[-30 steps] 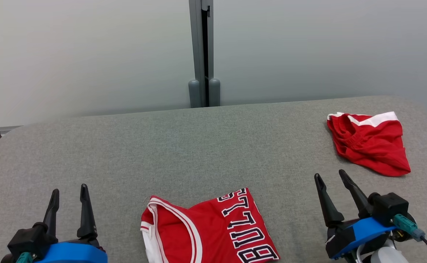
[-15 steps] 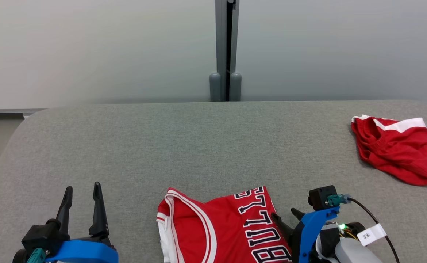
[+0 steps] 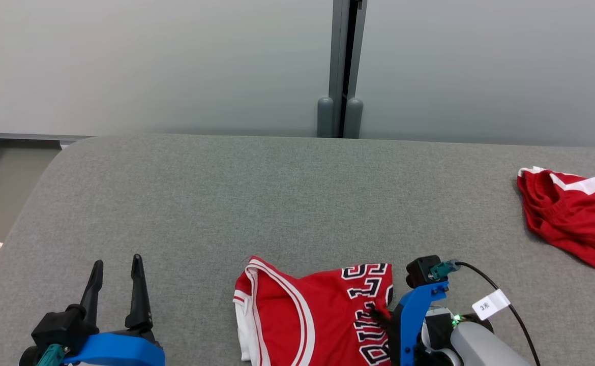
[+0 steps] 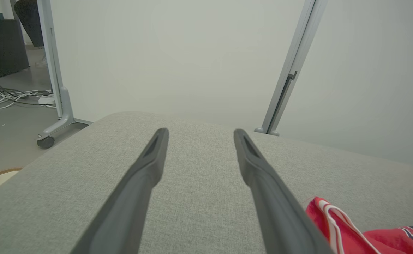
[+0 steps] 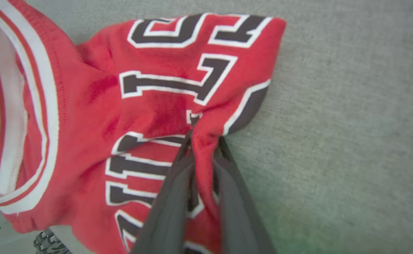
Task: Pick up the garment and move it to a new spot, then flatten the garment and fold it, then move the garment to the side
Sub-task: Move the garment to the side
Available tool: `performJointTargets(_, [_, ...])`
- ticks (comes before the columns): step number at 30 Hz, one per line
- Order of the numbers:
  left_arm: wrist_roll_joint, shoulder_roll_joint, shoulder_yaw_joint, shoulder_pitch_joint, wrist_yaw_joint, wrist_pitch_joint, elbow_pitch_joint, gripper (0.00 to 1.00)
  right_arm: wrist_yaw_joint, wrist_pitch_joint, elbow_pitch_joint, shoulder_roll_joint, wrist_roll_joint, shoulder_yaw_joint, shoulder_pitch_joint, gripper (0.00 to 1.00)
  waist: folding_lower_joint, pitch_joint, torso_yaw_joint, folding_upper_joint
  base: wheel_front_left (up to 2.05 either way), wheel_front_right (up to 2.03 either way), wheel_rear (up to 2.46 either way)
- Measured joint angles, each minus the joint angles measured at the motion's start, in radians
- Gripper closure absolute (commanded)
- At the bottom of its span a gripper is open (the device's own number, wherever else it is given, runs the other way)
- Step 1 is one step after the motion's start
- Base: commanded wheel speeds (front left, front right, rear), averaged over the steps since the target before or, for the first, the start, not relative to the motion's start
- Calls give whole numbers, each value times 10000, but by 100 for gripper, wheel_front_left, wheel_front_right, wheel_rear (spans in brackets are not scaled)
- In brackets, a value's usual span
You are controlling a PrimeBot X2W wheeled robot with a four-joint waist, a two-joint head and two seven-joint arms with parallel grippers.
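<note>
Right wrist view: right pincer (image 5: 203,139) clenched on red jersey (image 5: 86,106); left pincer (image 4: 200,131) released.

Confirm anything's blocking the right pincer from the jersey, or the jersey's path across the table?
Nothing visible. The right pincer is closed on a fold of the jersey. The red shorts lie apart, at the far right of the table.

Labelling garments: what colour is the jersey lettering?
Black, outlined white lettering on red jersey; right wrist view.
</note>
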Motion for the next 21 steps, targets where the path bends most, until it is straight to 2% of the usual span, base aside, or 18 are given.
performJointTargets(8, [-56, -23, -385, -146, -44, 0, -82, 0, 13, -1193, -198, -418, 374, 286, -976, 100, 0, 92, -554, 0, 0, 0, 0])
performJointTargets(21, [-215, 253, -1475, -580, -98, -2, -719, 0, 13, -2203, 88, -1266, 934, 290, -2601, 100, 1, 730, -2742, 1, 0, 0, 0])
